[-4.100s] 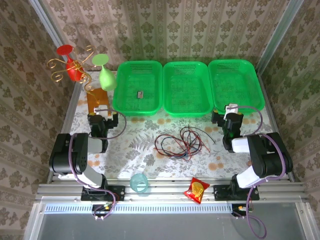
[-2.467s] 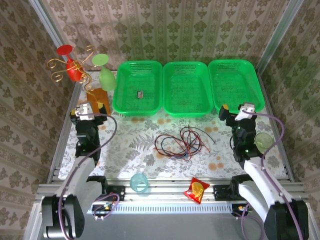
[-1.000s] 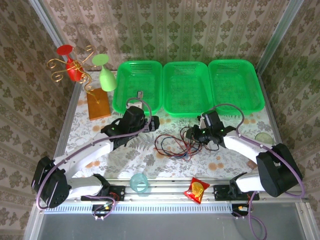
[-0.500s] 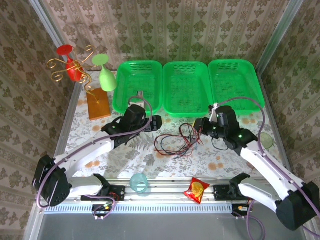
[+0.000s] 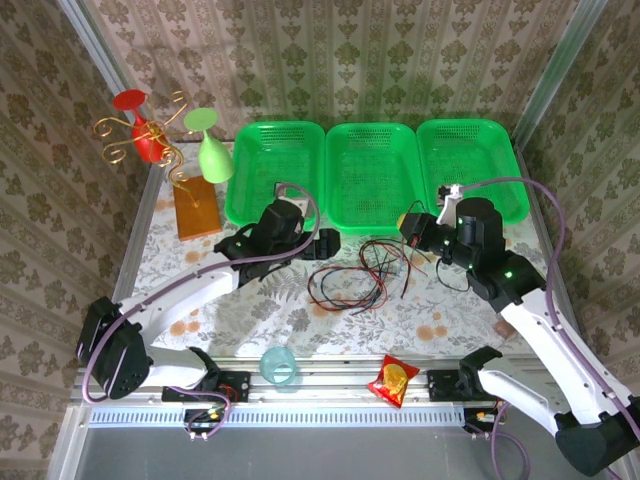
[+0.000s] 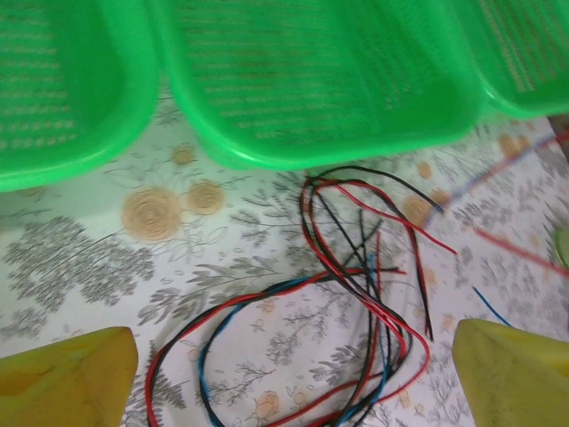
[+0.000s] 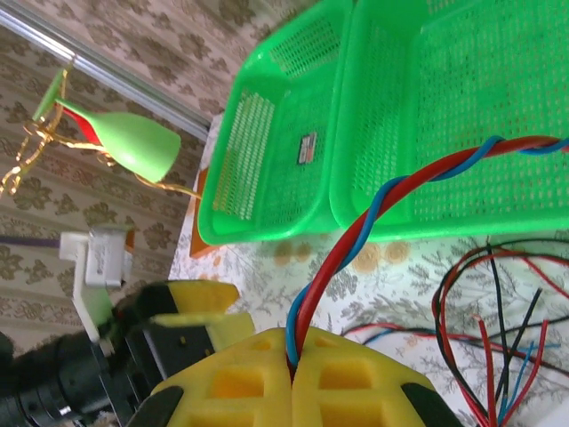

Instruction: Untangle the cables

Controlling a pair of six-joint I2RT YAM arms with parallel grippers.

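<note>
Lying in loose black, red and blue loops, the cables sit on the middle of the desk, just in front of the middle green basket that lines the far edge. In the left wrist view the loops cross one another several times, most thickly on their right side.

One twisted red-and-blue cable rises out of the heap into the right claw, whose yellow pads are pressed together on it. From above, that claw hangs just off the heap's right side, nearer the far edge.

The left claw hovers at the heap's left side with its fingers spread wide and nothing between them but the cables lying on the desk below.

The step in hand looks like drawing the pinched strand free. To do it well, the right claw should probably pull slowly toward the desk's right edge and keep low, so the strand does not catch a basket rim. The left claw would best settle on the other loops and hold them down. Otherwise the whole heap may simply drag along.
</note>
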